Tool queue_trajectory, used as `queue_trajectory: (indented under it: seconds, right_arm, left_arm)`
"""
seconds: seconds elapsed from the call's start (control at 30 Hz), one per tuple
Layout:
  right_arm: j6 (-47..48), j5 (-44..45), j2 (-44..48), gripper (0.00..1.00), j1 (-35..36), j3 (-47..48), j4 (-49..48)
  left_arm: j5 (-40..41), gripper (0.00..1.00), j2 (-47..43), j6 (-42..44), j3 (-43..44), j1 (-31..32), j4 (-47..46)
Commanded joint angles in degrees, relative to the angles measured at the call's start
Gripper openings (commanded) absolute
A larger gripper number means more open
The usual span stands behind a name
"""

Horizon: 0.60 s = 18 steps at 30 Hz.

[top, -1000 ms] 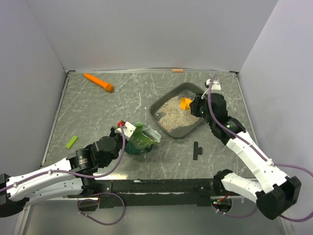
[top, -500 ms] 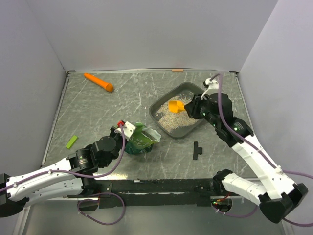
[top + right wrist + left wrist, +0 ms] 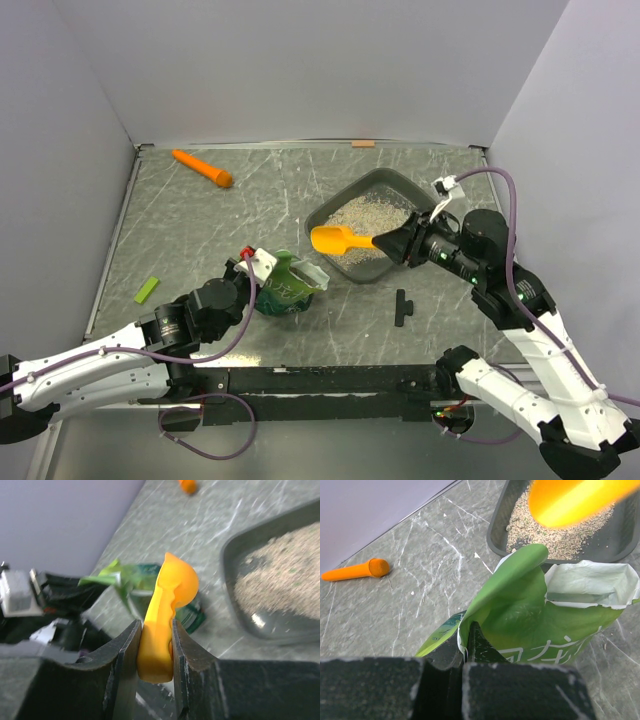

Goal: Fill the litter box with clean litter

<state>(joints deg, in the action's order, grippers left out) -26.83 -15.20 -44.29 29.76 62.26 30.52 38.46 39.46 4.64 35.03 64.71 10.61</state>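
The left gripper (image 3: 467, 645) pinched the rim of a glossy green bag (image 3: 530, 615), its white printed characters too cut off to read. The right gripper (image 3: 155, 650) clamped a smooth orange plastic scoop (image 3: 170, 605) above the dark grey litter box (image 3: 388, 180), which held grainy beige litter (image 3: 372, 213).

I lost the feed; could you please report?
Left gripper shut on green bag. Right gripper shut on orange scoop, above litter box rim. Clean litter inside.

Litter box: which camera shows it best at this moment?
The top view: nearly all of the litter box and its litter show. The left wrist sees one end beyond the bag; the right wrist only one end, past the scoop.
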Motion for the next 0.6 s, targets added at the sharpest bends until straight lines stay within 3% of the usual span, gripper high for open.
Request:
queue_trajectory:
  seconds: [0.0, 0.33, 0.57]
  right_arm:
    - [-1.47, -7.12, 2.01, 0.00, 0.39, 3.30, 4.19]
    - [-1.82, -10.02, 3.60, 0.00, 0.47, 3.83, 8.50]
    - [-3.40, -9.76, 3.34, 0.00, 0.83, 0.15, 4.64]
  left_arm:
    - [4.43, 0.01, -0.88, -0.60, 1.27, -0.37, 1.78]
    - [4.52, 0.01, -1.23, -0.60, 1.45, -0.37, 1.96]
    - [4.26, 0.01, -1.58, -0.69, 1.54, -0.37, 1.78]
